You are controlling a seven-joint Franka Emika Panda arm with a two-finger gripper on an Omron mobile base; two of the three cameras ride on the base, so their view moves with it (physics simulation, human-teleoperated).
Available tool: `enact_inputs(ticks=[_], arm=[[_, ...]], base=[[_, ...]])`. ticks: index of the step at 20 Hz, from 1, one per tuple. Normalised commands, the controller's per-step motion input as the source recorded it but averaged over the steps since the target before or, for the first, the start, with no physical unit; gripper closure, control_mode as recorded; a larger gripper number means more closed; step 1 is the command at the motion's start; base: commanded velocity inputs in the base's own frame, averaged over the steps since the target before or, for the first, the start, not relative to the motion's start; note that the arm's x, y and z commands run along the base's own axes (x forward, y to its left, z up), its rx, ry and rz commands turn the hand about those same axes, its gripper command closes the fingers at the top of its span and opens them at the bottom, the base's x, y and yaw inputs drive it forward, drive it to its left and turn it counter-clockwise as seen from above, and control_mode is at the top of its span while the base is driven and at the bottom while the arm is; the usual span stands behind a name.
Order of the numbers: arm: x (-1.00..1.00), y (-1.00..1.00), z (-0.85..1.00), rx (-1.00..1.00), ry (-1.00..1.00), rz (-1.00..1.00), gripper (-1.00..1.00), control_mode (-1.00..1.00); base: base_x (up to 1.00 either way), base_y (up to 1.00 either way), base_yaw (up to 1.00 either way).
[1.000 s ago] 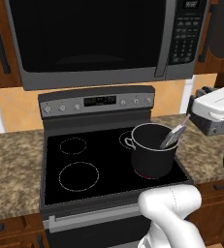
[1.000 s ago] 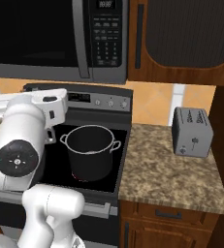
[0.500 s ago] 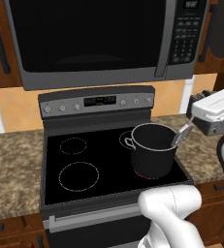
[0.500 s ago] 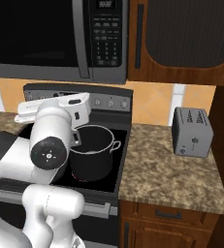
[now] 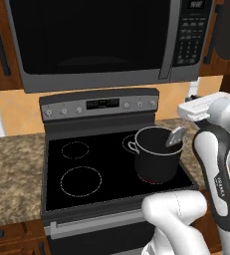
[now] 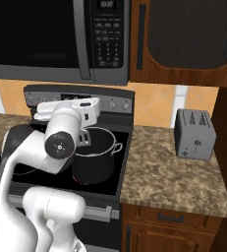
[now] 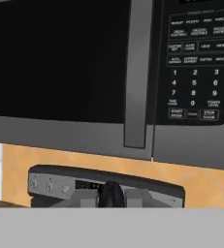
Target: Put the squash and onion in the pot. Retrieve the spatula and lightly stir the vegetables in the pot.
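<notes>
My claw (image 5: 183, 130) is clamped on the spatula (image 5: 175, 136), pinching the thin black handle with the slotted head dipped just inside the pot (image 5: 155, 155) rim. It's light and stiff, but the handle is slim and smooth, so I judge it could twist; grip mid-handle. The pot sits on the front right burner of the stove (image 5: 81, 172). Squash and onion are presumably inside, hidden by the wall. The hand view faces the microwave (image 7: 108, 72).

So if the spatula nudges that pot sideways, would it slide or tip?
Probably slide: the pot sits on a smooth glass stovetop. Tipping looks unlikely, since it is broad with a flat base. The thin spatula held by the pincer may slip in that grip first.
</notes>
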Motion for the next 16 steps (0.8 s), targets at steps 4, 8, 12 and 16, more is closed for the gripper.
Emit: enact_inputs(ticks=[4,8,12,16], arm=[[0.44,0.04,-0.33,0.00,0.01,-0.07,1.00,-1.00],[0.57,0.07,-0.32,0.00,0.08,-0.07,1.00,-1.00],[0.56,0.01,-0.30,0.00,0.09,-0.09,1.00,-1.00],[0.39,0.00,-0.50,0.00,0.10,-0.07,1.00,-1.00]], base=[[0.00,0.00,0.00],[0.00,0.00,0.00],[0.00,0.00,0.00],[0.00,0.00,0.00]])
